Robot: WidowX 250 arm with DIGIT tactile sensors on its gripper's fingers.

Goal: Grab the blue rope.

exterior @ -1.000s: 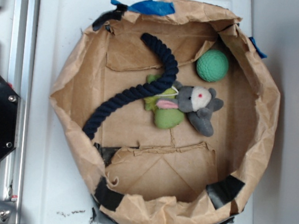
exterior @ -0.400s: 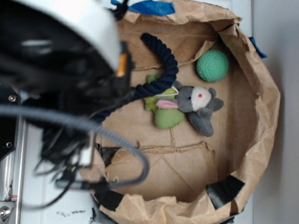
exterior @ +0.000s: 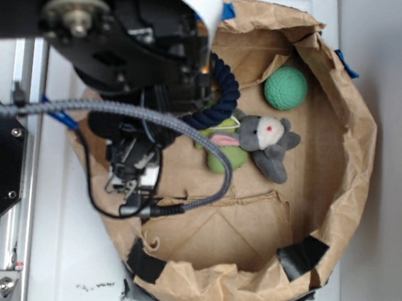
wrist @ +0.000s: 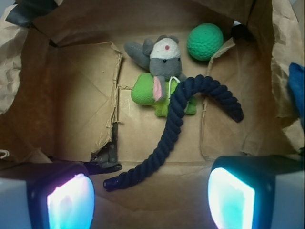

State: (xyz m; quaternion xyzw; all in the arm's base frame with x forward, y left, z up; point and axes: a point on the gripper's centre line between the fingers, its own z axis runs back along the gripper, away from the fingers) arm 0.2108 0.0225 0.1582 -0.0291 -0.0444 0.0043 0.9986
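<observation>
Gripper (wrist: 150, 198) w/ pads spread, above blue rope (wrist: 169, 138), rope's near end btwn pads, running diag. fwd-right.

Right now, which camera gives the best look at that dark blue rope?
The wrist view: the blue rope shows end to end, curving over the plush toy. In the exterior view the robot arm covers most of it; only a short bend shows.
</observation>
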